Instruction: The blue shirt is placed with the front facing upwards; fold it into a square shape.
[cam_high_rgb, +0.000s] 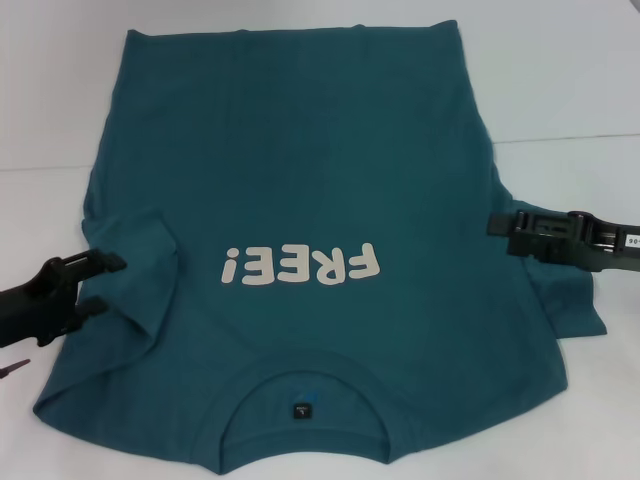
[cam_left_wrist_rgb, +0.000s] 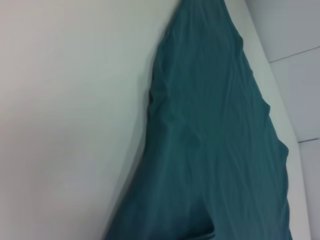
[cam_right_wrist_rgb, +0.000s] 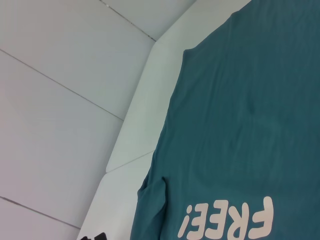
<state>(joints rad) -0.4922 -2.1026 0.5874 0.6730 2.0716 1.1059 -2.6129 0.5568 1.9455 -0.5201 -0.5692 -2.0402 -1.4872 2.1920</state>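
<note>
Lying face up on the white table, the shirt runs lengthwise away from the robot, collar nearest the body and hem at the far edge, so its long axis points straight ahead and the cream lettering reads upside down in the head view. The left sleeve looks already turned in over the chest, its edge making a diagonal crease, while the right sleeve lies spread outward on the table. That asymmetry is what the next move appears to hinge on: the left side looks to be next, and the right pincer is waiting, poised over the right edge of the cloth at about chest height, just above the spread sleeve. Whether its fingers are apart or together I cannot tell. The left pincer sits at the opposite edge, beside the folded sleeve, its two fingers parted and holding nothing. Both wrist views show only cloth and table, neither arm's own fingers. The cloth is soft and will likely drag rather than pivot cleanly.
</note>
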